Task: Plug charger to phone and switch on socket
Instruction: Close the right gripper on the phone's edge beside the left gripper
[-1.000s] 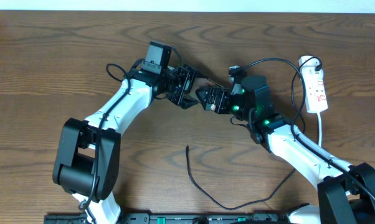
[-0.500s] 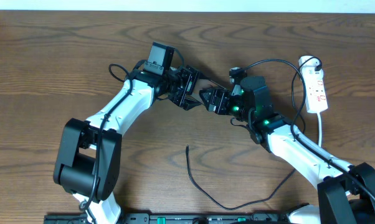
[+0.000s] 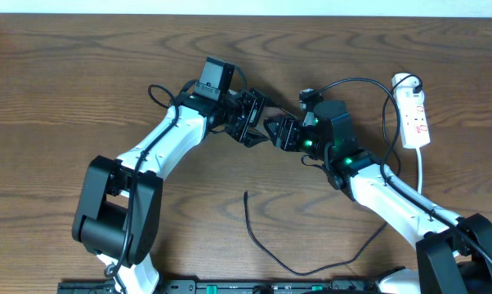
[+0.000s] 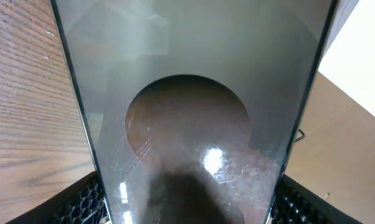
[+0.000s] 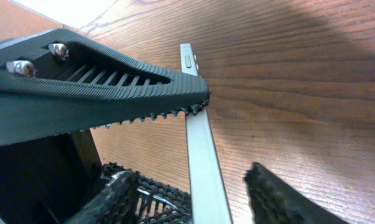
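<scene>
The phone (image 4: pixel 187 74) fills the left wrist view, its glossy dark face up close. My left gripper (image 4: pixel 187 205) is shut on it, one finger on each long edge, and holds it above the table. In the overhead view the left gripper (image 3: pixel 248 122) and the right gripper (image 3: pixel 279 131) meet at the table's middle. In the right wrist view the phone's silver edge (image 5: pixel 200 137) runs between the open right gripper (image 5: pixel 199 199) fingers, with a gap on each side. The charger's thin black cable (image 3: pixel 266 249) lies loose near the front, its tip (image 3: pixel 246 194) free. The white socket (image 3: pixel 415 114) lies at the far right.
A black plug (image 3: pixel 408 82) sits at the socket's far end, and its white cord (image 3: pixel 422 167) runs toward the front. The left gripper's ribbed finger (image 5: pixel 94 93) looms close over the right wrist camera. Thick black arm cables loop behind both wrists.
My left gripper has moved a little to the right with the phone, closing the gap to the right gripper. The right arm and the cable have hardly moved.
</scene>
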You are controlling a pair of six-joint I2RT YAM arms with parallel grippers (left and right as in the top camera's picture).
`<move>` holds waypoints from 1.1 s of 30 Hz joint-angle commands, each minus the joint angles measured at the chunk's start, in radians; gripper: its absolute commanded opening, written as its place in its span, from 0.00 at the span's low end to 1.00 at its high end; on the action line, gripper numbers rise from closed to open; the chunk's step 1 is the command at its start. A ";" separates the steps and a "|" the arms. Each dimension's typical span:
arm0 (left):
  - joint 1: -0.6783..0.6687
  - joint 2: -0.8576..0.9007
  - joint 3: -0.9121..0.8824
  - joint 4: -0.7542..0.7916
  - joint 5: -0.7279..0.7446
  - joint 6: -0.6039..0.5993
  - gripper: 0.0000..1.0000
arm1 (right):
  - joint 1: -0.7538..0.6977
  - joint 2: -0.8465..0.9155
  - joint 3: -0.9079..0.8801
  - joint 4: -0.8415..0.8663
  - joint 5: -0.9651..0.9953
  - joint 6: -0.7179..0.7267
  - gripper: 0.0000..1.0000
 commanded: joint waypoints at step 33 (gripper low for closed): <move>-0.002 -0.005 0.002 0.007 0.029 -0.025 0.79 | 0.009 0.007 0.018 -0.031 0.039 -0.019 0.01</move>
